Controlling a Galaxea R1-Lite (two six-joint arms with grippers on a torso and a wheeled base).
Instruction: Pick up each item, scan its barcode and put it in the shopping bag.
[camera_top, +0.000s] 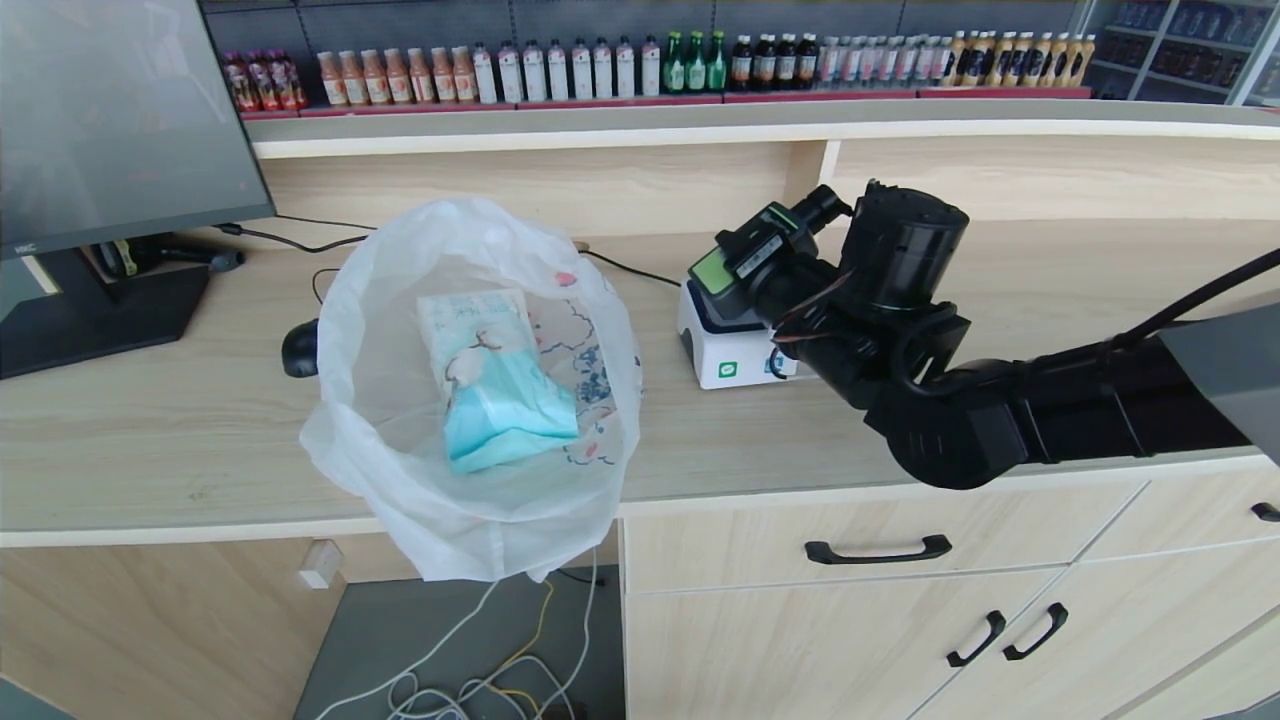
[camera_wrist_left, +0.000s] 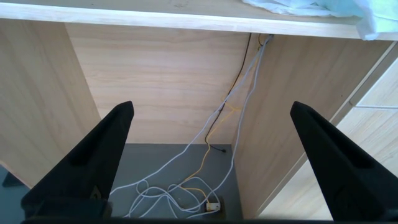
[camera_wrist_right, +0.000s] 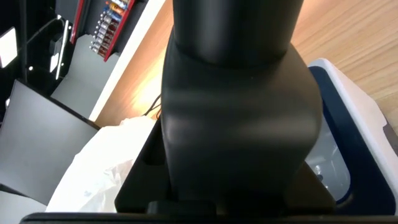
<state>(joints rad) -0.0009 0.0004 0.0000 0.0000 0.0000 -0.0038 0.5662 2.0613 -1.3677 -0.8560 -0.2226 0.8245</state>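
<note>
Translucent white shopping bag (camera_top: 365, 330) holds teal-and-white pack (camera_top: 497, 390).

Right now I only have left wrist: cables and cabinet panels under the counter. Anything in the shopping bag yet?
Observer: Yes, one light blue and white soft pack lies inside the shopping bag.
Operator: Where's the right arm?
Observer: The right arm is over the counter, its end at the white scanner box, right of the bag.
Operator: What else is on the counter?
Observer: A black mouse just left of the bag, and a monitor at the far left.
</note>
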